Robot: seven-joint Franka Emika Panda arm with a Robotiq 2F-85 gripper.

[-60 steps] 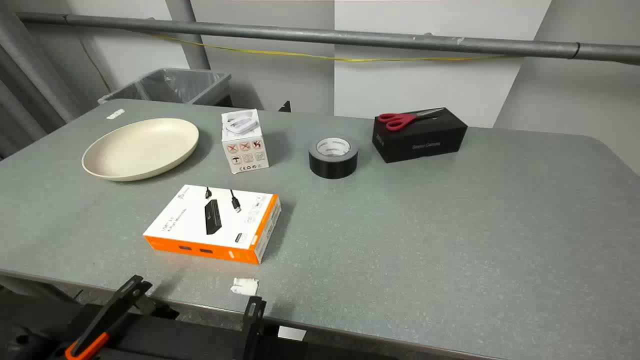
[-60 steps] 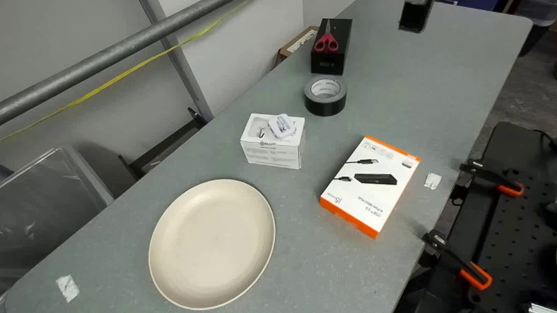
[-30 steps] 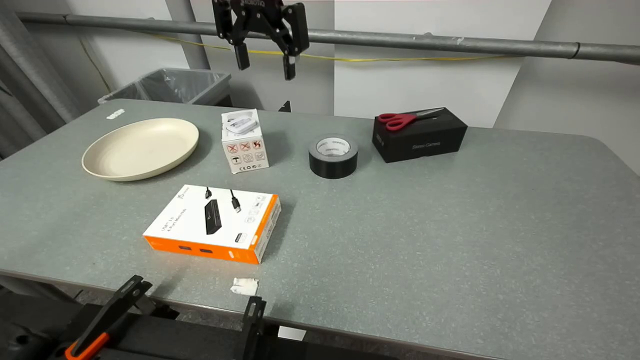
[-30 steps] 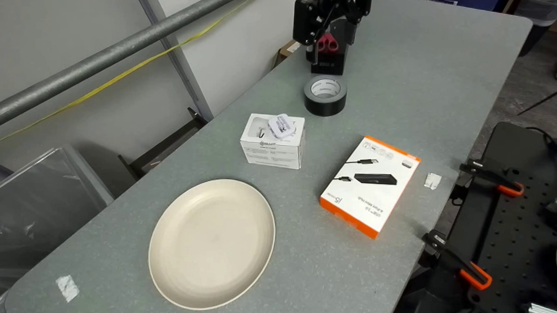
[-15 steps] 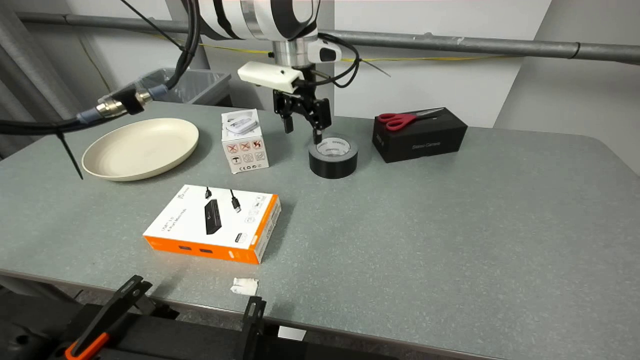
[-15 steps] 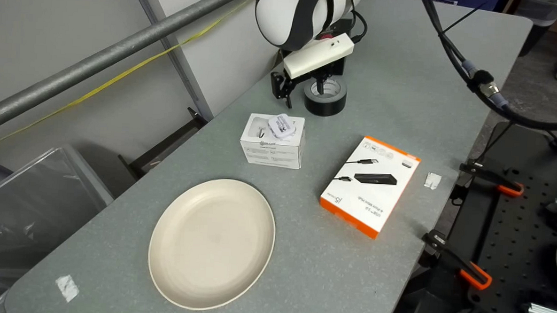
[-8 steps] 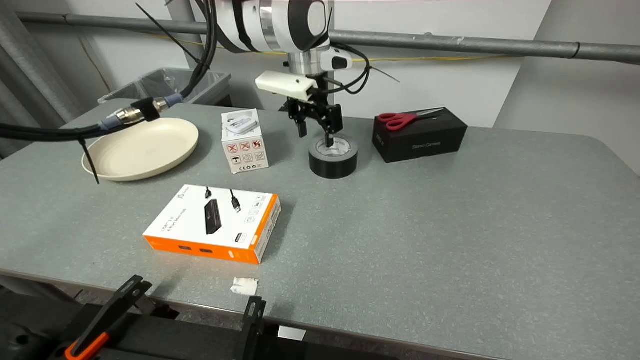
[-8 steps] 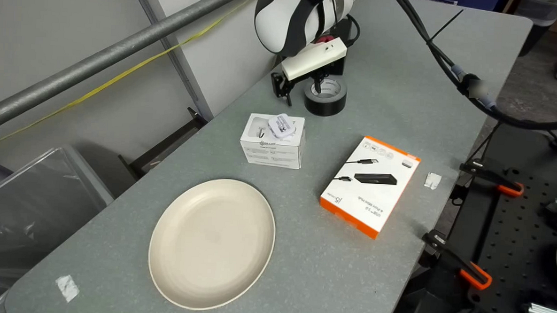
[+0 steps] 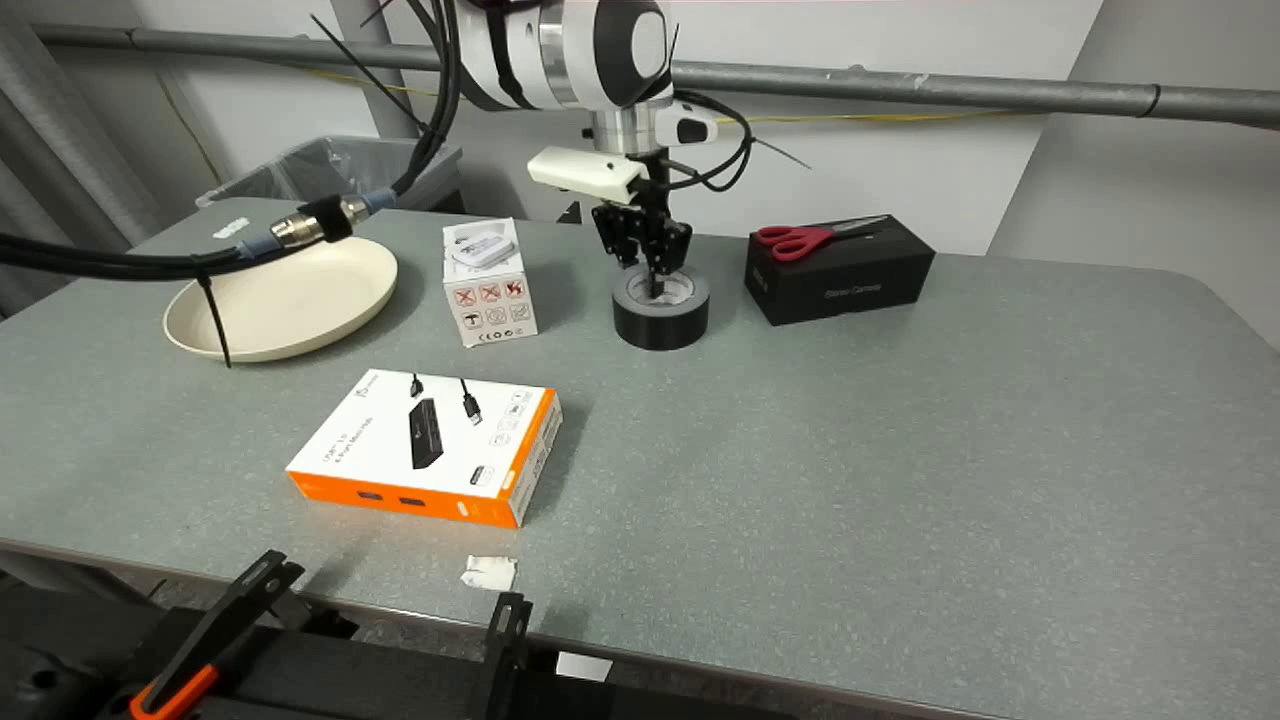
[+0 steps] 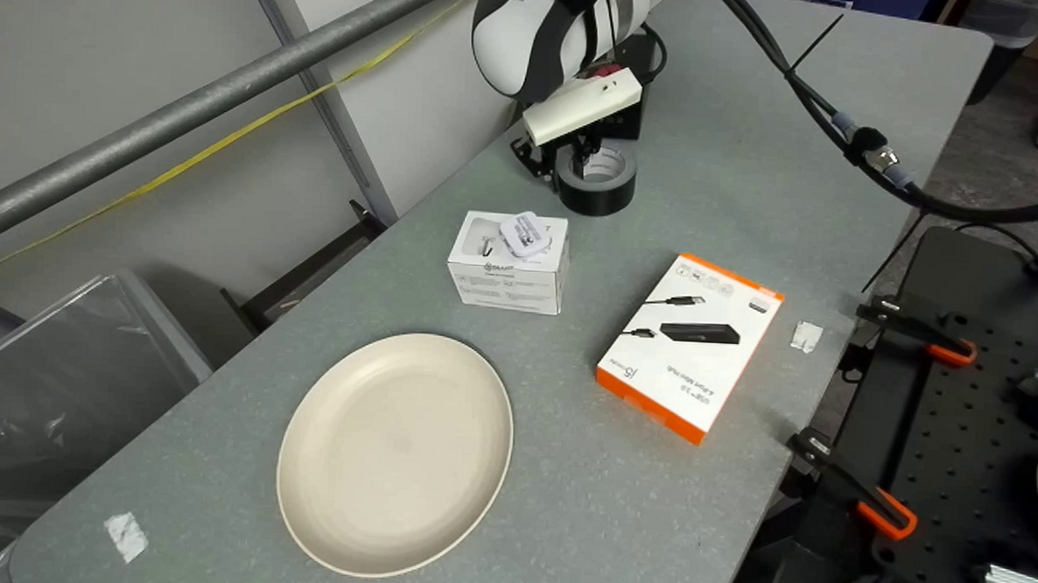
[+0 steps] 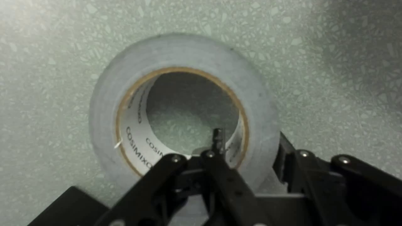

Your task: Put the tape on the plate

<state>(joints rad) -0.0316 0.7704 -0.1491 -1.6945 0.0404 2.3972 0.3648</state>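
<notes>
The tape [image 9: 662, 328], a black roll with a grey top face, lies flat at the back of the table. My gripper [image 11: 249, 141] straddles the roll's wall from above in the wrist view. One finger [image 11: 217, 139] is inside the centre hole, the other presses against the outer side, so the jaws are shut on the tape. The roll still touches the table. Further left in an exterior view lies the round cream plate [image 9: 310, 300], with nothing on it; its whole inside shows in an exterior view as the plate [image 10: 398, 453].
Between tape and plate stands a small white box [image 9: 490, 300] with a white item on top. A flat orange-and-white box [image 9: 400, 440] lies nearer the front edge. Beside the tape is a black box [image 9: 850, 285] bearing red scissors [image 9: 795, 243]. The arm's cable [image 9: 200, 265] hangs loosely.
The arm came down over the tape, one finger entering the hole. During the last half second the jaws closed on the roll's wall, and the tape shifted slightly. The plate stayed put.
</notes>
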